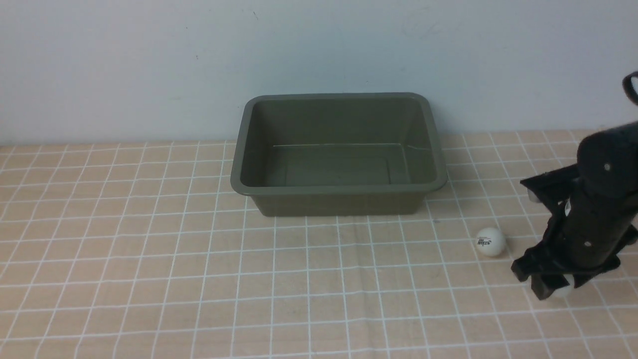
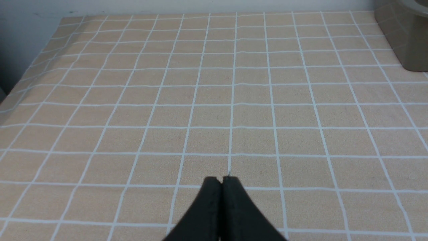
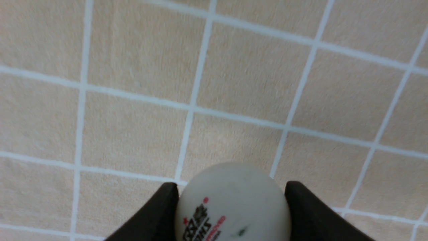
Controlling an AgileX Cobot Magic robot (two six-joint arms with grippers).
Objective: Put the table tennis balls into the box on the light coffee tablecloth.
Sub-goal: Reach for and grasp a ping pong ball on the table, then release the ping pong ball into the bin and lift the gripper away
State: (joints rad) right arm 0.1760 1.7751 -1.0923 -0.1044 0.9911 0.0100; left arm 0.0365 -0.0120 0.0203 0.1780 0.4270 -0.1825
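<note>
The dark olive-green box (image 1: 339,189) stands empty at the back middle of the light coffee tablecloth (image 1: 149,259). One white table tennis ball (image 1: 490,242) lies free on the cloth, to the right of the box and nearer to me. Just right of it, my right gripper (image 1: 554,288) reaches down to the cloth over the other ball (image 1: 564,291). In the right wrist view that ball (image 3: 232,204), logo showing, sits between the two black fingers (image 3: 157,217), which press on both its sides. My left gripper (image 2: 221,179) is shut and empty over bare cloth.
A corner of the box (image 2: 404,40) shows in the left wrist view, far from the left gripper. A pale wall (image 1: 319,50) rises right behind the box. The cloth has slight creases.
</note>
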